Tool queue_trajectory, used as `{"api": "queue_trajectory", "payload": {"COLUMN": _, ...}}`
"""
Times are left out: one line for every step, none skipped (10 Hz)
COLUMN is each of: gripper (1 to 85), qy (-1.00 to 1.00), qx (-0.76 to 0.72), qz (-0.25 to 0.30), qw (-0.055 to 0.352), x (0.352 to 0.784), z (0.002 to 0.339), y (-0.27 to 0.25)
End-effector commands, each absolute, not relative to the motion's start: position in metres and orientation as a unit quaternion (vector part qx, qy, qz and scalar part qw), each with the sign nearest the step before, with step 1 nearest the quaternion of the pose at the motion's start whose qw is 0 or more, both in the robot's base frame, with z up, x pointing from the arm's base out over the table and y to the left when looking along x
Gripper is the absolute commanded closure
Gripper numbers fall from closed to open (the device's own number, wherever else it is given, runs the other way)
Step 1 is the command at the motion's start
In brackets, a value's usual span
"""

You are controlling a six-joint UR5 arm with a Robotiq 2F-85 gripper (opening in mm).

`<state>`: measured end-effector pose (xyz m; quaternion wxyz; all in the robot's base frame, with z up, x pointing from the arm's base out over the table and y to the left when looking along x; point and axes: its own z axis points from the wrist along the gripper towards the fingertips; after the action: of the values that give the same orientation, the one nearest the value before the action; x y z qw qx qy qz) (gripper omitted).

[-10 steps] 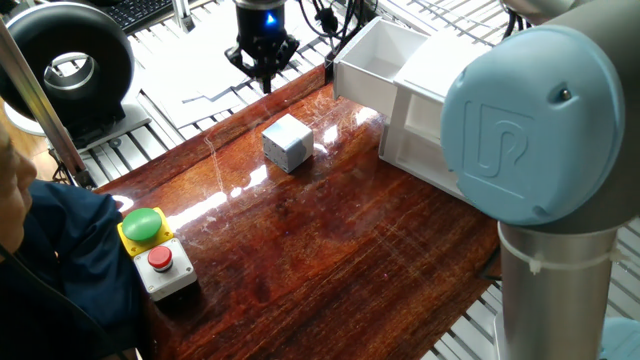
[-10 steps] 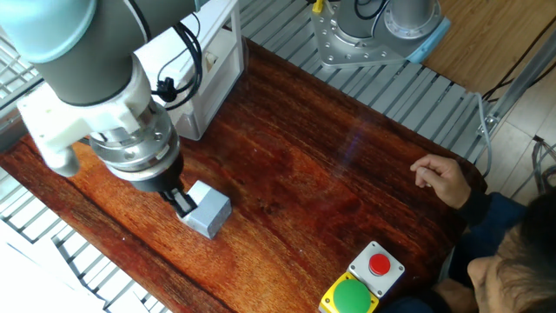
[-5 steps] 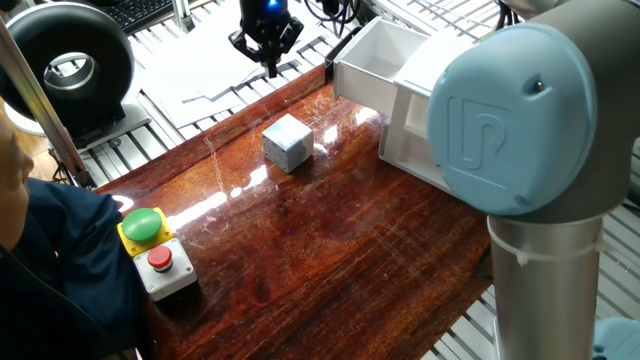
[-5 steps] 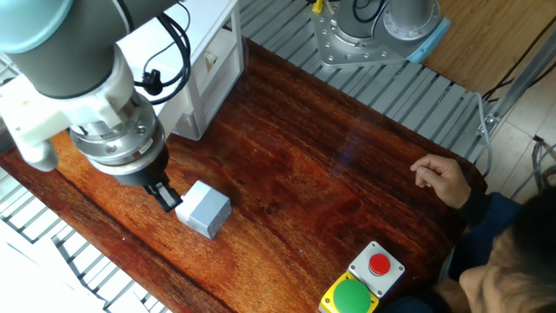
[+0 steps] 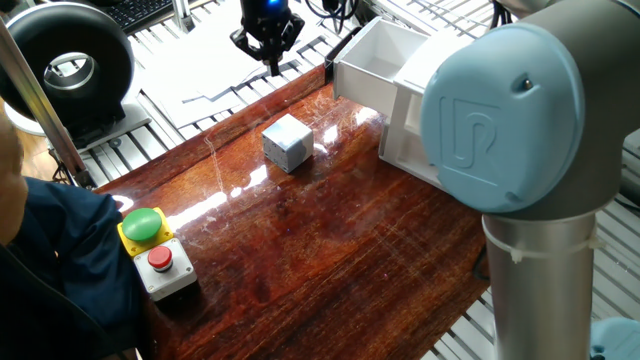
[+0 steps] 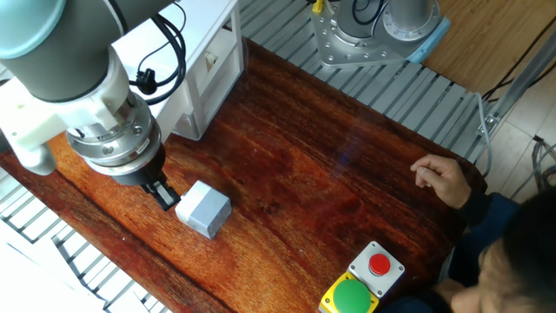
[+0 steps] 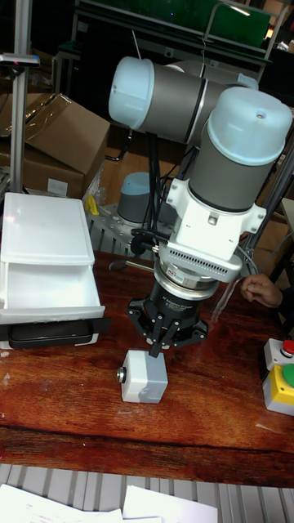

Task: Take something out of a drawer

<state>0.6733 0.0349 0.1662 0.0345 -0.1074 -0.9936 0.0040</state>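
Note:
The something, a pale grey cube (image 5: 288, 143) (image 6: 203, 209) (image 7: 144, 376), rests free on the wooden table. My gripper (image 5: 268, 62) (image 6: 163, 193) (image 7: 158, 345) hangs just above and behind the cube, apart from it. Its fingers meet in a point and hold nothing. The drawer (image 5: 385, 52) (image 7: 49, 288), a white open-topped tray, stands pulled out of the white cabinet (image 5: 425, 135) (image 6: 208, 61), and what shows of its inside is bare. In the tall fixed view a black handle sits on its front.
A grey box with green and red buttons (image 5: 155, 248) (image 6: 365, 278) (image 7: 282, 377) sits near a table corner. A person's hand (image 6: 439, 178) (image 7: 261, 290) rests at the table's edge. A black round lamp (image 5: 70, 65) stands off the table. My arm's large joint (image 5: 500, 110) fills the right foreground.
My gripper has lifted and drawn back from the cube's side, leaving a gap. The cube has stayed where it was on the table.

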Motion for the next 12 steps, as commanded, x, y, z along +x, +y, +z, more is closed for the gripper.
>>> {"api": "queue_trajectory", "payload": {"gripper": 84.7, "qy": -0.994, "qx": -0.104, "qz": 0.002, "qw": 0.035, "x": 0.674, "z": 0.167, "y": 0.036}}
{"api": "queue_trajectory", "payload": {"gripper": 84.7, "qy": -0.994, "qx": -0.105, "qz": 0.002, "qw": 0.033, "x": 0.675, "z": 0.167, "y": 0.036}}
{"api": "queue_trajectory", "payload": {"gripper": 84.7, "qy": -0.994, "qx": -0.106, "qz": 0.001, "qw": 0.031, "x": 0.677, "z": 0.167, "y": 0.036}}
{"api": "queue_trajectory", "payload": {"gripper": 84.7, "qy": -0.994, "qx": -0.107, "qz": 0.002, "qw": 0.029, "x": 0.678, "z": 0.167, "y": 0.035}}
{"api": "queue_trajectory", "payload": {"gripper": 84.7, "qy": -0.994, "qx": -0.107, "qz": 0.004, "qw": 0.026, "x": 0.68, "z": 0.168, "y": 0.033}}
{"api": "queue_trajectory", "payload": {"gripper": 84.7, "qy": -0.994, "qx": -0.11, "qz": 0.002, "qw": 0.021, "x": 0.683, "z": 0.169, "y": 0.033}}
{"api": "queue_trajectory", "payload": {"gripper": 84.7, "qy": -0.994, "qx": -0.109, "qz": 0.003, "qw": 0.013, "x": 0.687, "z": 0.17, "y": 0.031}}
{"api": "queue_trajectory", "payload": {"gripper": 84.7, "qy": -0.995, "qx": -0.104, "qz": -0.002, "qw": 0.003, "x": 0.694, "z": 0.173, "y": 0.03}}
{"api": "queue_trajectory", "payload": {"gripper": 84.7, "qy": -0.995, "qx": -0.101, "qz": -0.01, "qw": -0.007, "x": 0.701, "z": 0.176, "y": 0.032}}
{"api": "queue_trajectory", "payload": {"gripper": 84.7, "qy": -0.996, "qx": -0.087, "qz": -0.003, "qw": -0.018, "x": 0.708, "z": 0.178, "y": 0.026}}
{"api": "queue_trajectory", "payload": {"gripper": 84.7, "qy": -0.997, "qx": -0.077, "qz": 0.004, "qw": -0.026, "x": 0.713, "z": 0.18, "y": 0.019}}
{"api": "queue_trajectory", "payload": {"gripper": 84.7, "qy": -0.996, "qx": -0.085, "qz": -0.006, "qw": -0.025, "x": 0.714, "z": 0.181, "y": 0.021}}
